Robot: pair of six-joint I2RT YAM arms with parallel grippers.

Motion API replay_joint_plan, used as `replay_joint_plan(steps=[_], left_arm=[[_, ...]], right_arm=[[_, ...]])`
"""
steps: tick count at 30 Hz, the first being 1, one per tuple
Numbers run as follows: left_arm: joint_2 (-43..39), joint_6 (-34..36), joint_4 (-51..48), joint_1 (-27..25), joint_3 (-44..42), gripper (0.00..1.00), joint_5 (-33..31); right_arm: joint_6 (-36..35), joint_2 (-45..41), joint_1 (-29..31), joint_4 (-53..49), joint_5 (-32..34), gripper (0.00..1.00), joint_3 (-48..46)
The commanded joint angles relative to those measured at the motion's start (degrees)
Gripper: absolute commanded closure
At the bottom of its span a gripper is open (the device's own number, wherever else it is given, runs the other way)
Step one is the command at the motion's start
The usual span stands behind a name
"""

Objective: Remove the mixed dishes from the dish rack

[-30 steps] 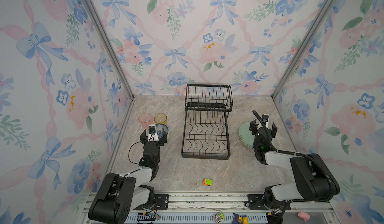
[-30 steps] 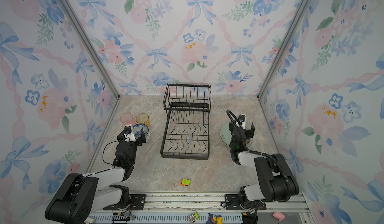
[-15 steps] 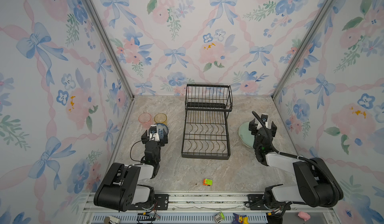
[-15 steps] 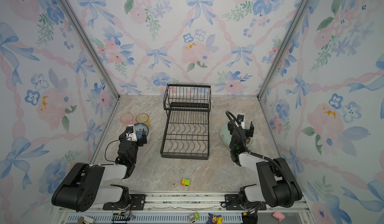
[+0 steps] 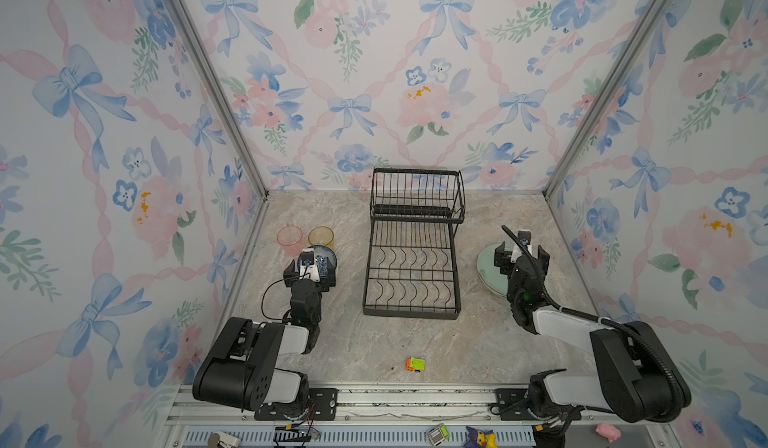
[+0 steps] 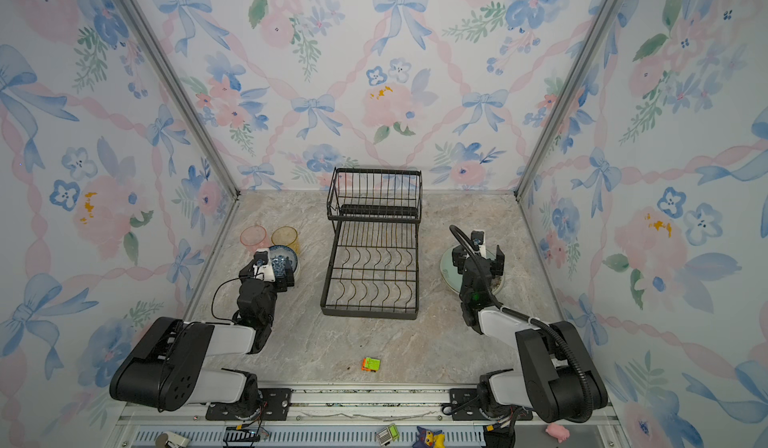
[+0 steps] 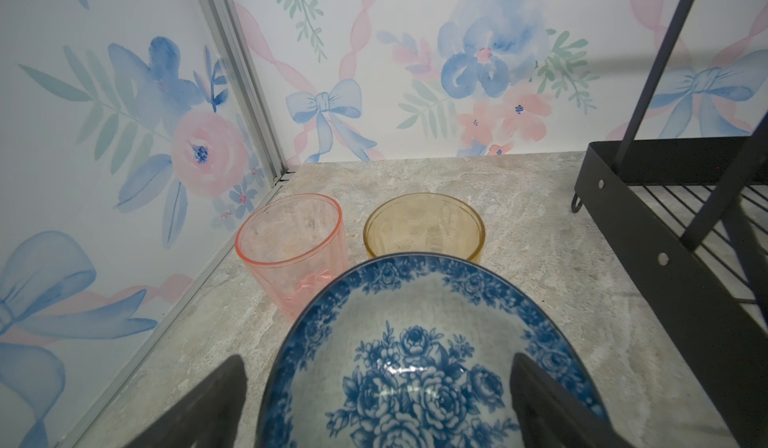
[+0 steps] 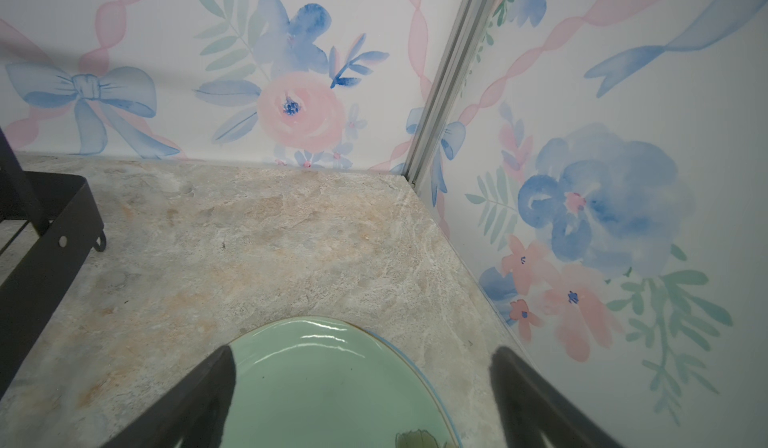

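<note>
The black wire dish rack (image 5: 411, 315) (image 6: 370, 313) stands at the middle of the table with nothing in either tier. On the table to its left are a pink tumbler (image 5: 289, 238) (image 7: 291, 250), an amber tumbler (image 5: 321, 236) (image 7: 424, 225) and a blue-patterned bowl (image 5: 328, 256) (image 7: 415, 342). My left gripper (image 5: 312, 266) (image 7: 378, 362) hangs open just above that bowl, its fingers either side of the bowl. To the rack's right a pale green plate (image 5: 486, 263) (image 8: 324, 383) lies on top of another plate. My right gripper (image 5: 520, 252) (image 8: 363, 352) is open over its far edge.
A small orange-green toy block (image 5: 415, 364) (image 6: 370, 364) lies near the front edge. The side walls stand close to both groups of dishes. The rack's side frame (image 7: 648, 225) (image 8: 45, 233) runs beside each gripper.
My right arm has folded its rear link lower toward the front rail. The grippers stay open over the same dishes, and no dish has moved.
</note>
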Motion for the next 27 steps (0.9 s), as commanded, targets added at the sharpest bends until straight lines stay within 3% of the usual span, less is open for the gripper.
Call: replay_joint_plan(steps=[1,10,20,25,27], left_arm=[[1.3,0.7,1.8,0.7,1.0,0.02,0.3],[3.5,0.8,6.7,1.5,-0.2,0.02,1.7],[4.9,1.9,9.1,1.6,-1.0,0.02,4.7],[5.4,1.9,13.0,1.6,-2.8,0.02,4.6],[6.2,1.9,14.5,1.6,-3.1,0.02,4.6]], right_arm=[[3.3,0.8,-1.0,0.3,-1.5,0.03,-2.3],[4.1,8.0,-1.9,2.5,-1.2,0.03,-0.5],[5.8,9.0,-3.2,4.0,-3.0,0.03,-1.0],[6.9,9.0,-5.2,2.1,-7.7,0.03,-0.3],[7.7,9.6,-7.1,0.0,-13.5,0.03,0.6]])
